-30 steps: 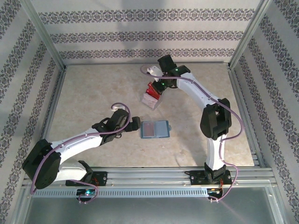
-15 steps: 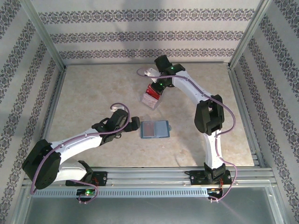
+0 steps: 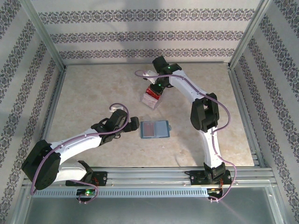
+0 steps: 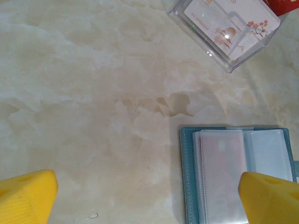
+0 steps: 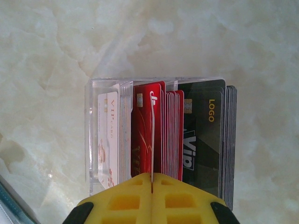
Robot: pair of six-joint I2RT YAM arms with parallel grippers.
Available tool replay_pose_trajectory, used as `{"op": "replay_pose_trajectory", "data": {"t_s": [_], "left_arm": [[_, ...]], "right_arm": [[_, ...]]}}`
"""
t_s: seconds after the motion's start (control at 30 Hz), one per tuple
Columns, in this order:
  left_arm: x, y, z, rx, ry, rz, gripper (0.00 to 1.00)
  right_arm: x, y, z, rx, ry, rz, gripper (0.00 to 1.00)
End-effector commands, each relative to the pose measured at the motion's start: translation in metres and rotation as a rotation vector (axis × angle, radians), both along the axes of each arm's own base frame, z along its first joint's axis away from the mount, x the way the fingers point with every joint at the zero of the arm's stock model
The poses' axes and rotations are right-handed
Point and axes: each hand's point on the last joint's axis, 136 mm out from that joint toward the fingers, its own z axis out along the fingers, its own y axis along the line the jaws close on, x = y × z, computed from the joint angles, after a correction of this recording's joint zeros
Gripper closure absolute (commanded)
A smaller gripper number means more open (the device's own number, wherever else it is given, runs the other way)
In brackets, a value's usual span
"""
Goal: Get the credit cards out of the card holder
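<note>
The teal card holder [image 3: 160,129] lies open and flat on the table, its clear sleeves up [image 4: 261,154]. A pinkish credit card [image 4: 219,163] shows through the left sleeve. My left gripper [image 3: 136,123] is open just left of the holder; in the left wrist view its yellow fingers [image 4: 25,196] straddle the holder's left edge, touching nothing. My right gripper [image 5: 152,179] is shut on a red credit card [image 5: 152,135], held edge-on among the red cards in the clear plastic box [image 5: 105,88].
The clear box [image 3: 150,99] stands beyond the holder, packed with white, red and black cards [image 5: 205,140]. Bare marble-look tabletop [image 4: 93,93] spreads left of the holder. Patterned walls and metal frame posts [image 3: 44,37] enclose the table.
The right arm's elbow and wrist have swung a little left and farther back over the clear box. The left arm and the card holder have not moved.
</note>
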Motion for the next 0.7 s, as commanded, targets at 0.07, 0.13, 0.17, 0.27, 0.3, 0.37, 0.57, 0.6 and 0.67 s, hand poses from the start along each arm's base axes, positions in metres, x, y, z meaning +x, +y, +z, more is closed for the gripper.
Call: {"op": "replay_pose_trajectory", "data": {"t_s": [0.07,0.13,0.17,0.27,0.3,0.37,0.57,0.6,0.67], "left_arm": [[-0.002,0.009,-0.003,0.003,0.012,0.026,0.01],[-0.002,0.008,-0.002,0.003,0.01,0.025,0.01],[-0.002,0.008,-0.002,0.001,0.011,0.025,0.01],[-0.002,0.009,-0.003,0.002,0.011,0.028,0.01],[-0.002,0.009,-0.003,0.001,0.011,0.028,0.01],[-0.001,0.008,-0.002,0.0,0.01,0.027,0.01],[0.0,0.007,-0.001,-0.001,0.008,0.025,0.01],[0.0,0.008,-0.001,-0.001,0.01,0.026,0.01],[0.001,0.008,-0.001,-0.002,0.01,0.029,0.01]], "right_arm": [[0.0,-0.002,-0.009,-0.033,0.025,0.009,1.0],[0.0,-0.002,-0.011,-0.039,0.027,0.012,1.0],[0.0,-0.001,-0.011,-0.041,0.028,0.014,0.99],[0.0,-0.001,-0.011,-0.046,0.032,0.014,0.93],[0.0,-0.001,-0.011,-0.047,0.03,0.014,0.9],[0.0,-0.001,-0.009,-0.05,0.028,0.011,0.85],[0.0,-0.001,0.001,-0.051,0.007,0.006,0.81],[0.0,-0.001,0.002,-0.05,0.004,0.002,0.81],[0.0,-0.001,0.009,-0.044,-0.007,-0.008,0.8]]}}
